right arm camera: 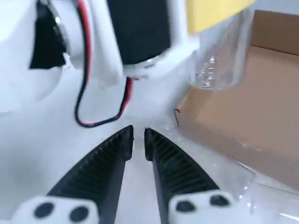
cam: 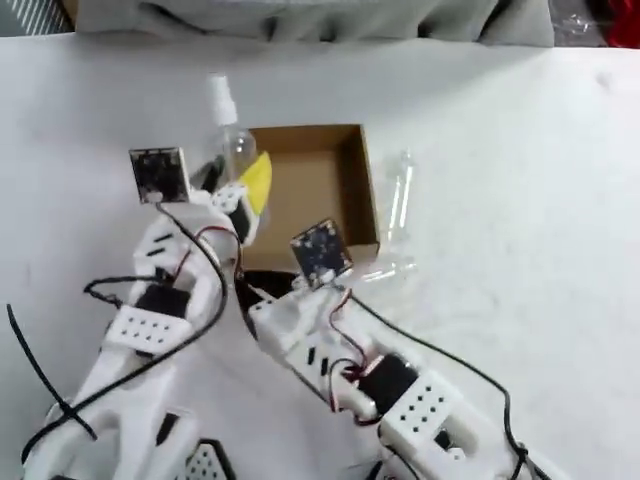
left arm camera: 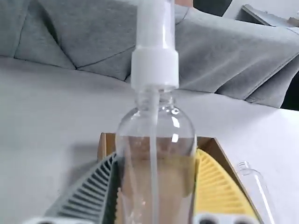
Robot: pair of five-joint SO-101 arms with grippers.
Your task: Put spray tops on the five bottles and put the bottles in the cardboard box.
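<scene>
Capped bottle [cam: 232, 140], clear plastic with a white spray top [cam: 220, 95], stood upright in the left claw [cam: 235, 172] at the cardboard box [cam: 312, 190] wall nearest the left arm. The claw was closed on the bottle's round body, a grey ribbed finger [left arm camera: 93, 196] on one side and a yellow ribbed finger [left arm camera: 217, 191] on the other.

The box was square, open-topped and brown, with thin upright walls. Beyond its far wall and past its opposite side the white surface [cam: 520, 150] ran wide and open, up to grey fabric [left arm camera: 70, 37] at the back. Both arms crowded the box's near side.

An uncapped bottle [cam: 400, 200], also clear, lay on its side just outside the box wall farthest from the left arm.

The right claw [right arm camera: 138, 135] sat low over the surface by the box's near corner. Its black ribbed fingers were drawn together to a thin slit, with nothing between them.

The left wrist view showed the thin tube running down inside the capped bottle and the open neck of the uncapped one past the box. The right wrist view showed the capped bottle's rounded base hanging under the yellow finger at about the height of the box rim; whether it was inside or outside the wall I could not tell. The high view showed the box floor and how the two arms stood around it.
</scene>
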